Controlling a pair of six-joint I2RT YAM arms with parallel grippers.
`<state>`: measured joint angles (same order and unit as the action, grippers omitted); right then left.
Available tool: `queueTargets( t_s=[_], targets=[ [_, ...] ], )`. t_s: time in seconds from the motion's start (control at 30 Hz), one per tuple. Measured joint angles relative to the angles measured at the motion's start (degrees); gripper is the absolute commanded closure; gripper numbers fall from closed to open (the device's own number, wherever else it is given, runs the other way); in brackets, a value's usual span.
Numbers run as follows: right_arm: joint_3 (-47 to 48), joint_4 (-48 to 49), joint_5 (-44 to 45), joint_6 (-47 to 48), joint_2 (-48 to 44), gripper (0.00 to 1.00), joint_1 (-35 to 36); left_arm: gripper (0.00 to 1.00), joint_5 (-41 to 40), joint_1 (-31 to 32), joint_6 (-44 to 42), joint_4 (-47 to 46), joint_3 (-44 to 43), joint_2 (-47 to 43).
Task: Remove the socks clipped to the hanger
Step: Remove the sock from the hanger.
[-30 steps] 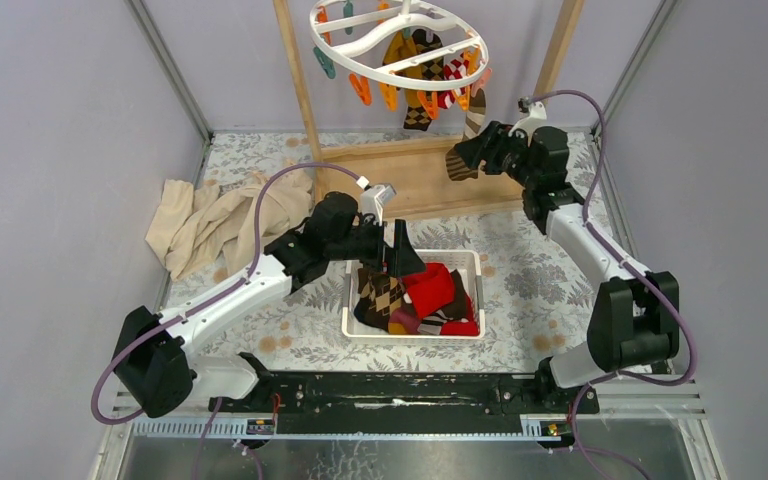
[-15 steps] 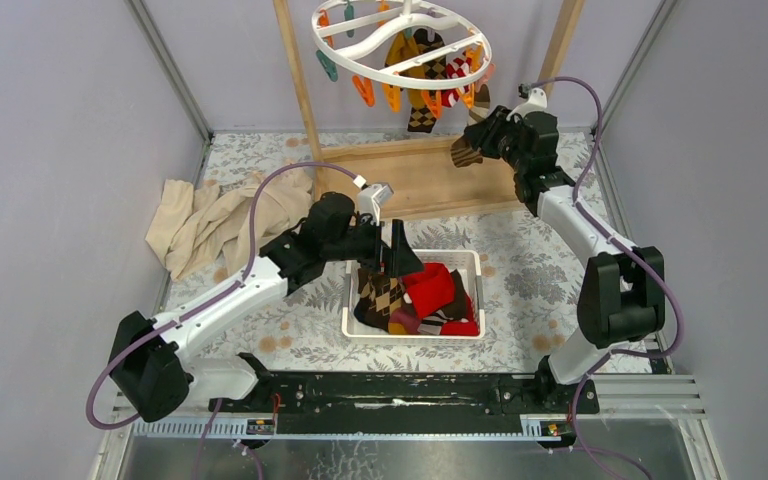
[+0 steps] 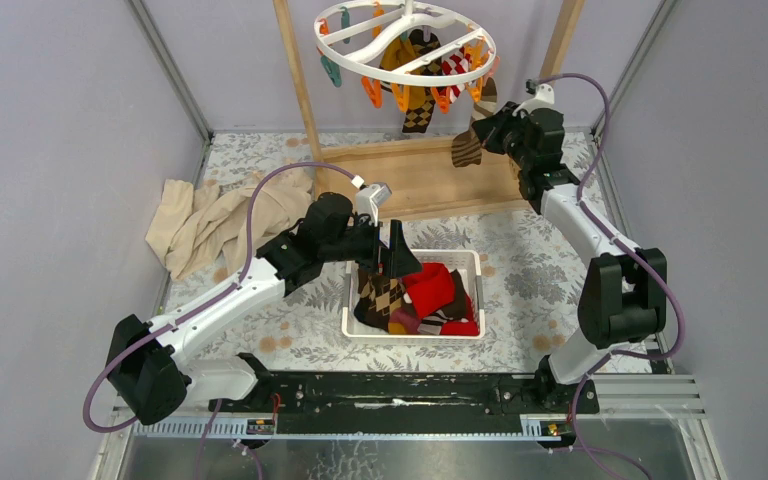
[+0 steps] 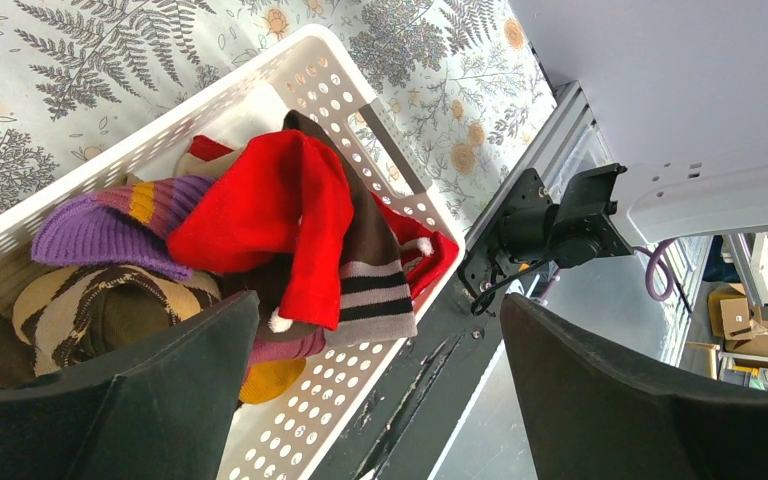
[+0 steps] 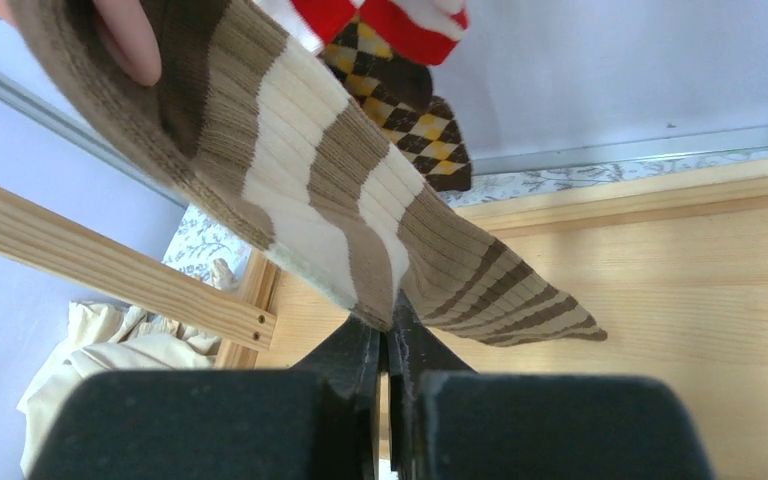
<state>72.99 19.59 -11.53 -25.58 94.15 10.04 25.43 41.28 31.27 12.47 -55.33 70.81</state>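
The right hand (image 5: 385, 340) is clenched on the brown striped sock (image 5: 360, 190) at the hanger's (image 3: 415, 82) 4 o'clock rim; the left hand (image 4: 378, 310) hangs released. Pull steadily toward 3 o'clock so the clip (image 5: 125, 45) yields without swinging the hanger.

Two arms (image 3: 230, 295), one hanger (image 3: 406, 14), one basket (image 3: 412, 338) holding piled socks (image 3: 430, 288), one beige cloth (image 3: 210, 225).

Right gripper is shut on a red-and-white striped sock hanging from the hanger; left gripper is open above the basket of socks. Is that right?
Not quite. The right gripper is shut on a brown-and-cream striped sock, not a red-and-white one; the right wrist view shows it. It does hang from the hanger, and the left gripper is open above the basket.
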Motion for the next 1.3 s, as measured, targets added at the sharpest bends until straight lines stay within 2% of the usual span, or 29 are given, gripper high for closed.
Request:
queueTargets(
  t_s=[0.43, 0.9, 1.1, 1.3],
  targets=[
    [-0.22, -1.36, 0.33, -0.87, -6.05, 1.00, -8.41, 0.01, 0.04, 0.00, 0.02, 0.02, -0.04, -0.02],
    [0.07, -2.01, -0.76, -4.81, -7.15, 1.00, -17.03, 0.01, 0.33, 0.00, 0.04, -0.26, -0.04, 0.00],
    [0.13, -2.80, -2.97, -5.79, -8.94, 1.00, -18.67, 0.01, 0.50, 0.00, 0.04, -0.35, -0.04, 0.00],
    [-2.97, -2.19, -9.09, -6.45, -14.19, 1.00, -18.73, 0.01, 0.52, 0.04, 0.04, -0.42, -0.04, 0.00]
  ],
)
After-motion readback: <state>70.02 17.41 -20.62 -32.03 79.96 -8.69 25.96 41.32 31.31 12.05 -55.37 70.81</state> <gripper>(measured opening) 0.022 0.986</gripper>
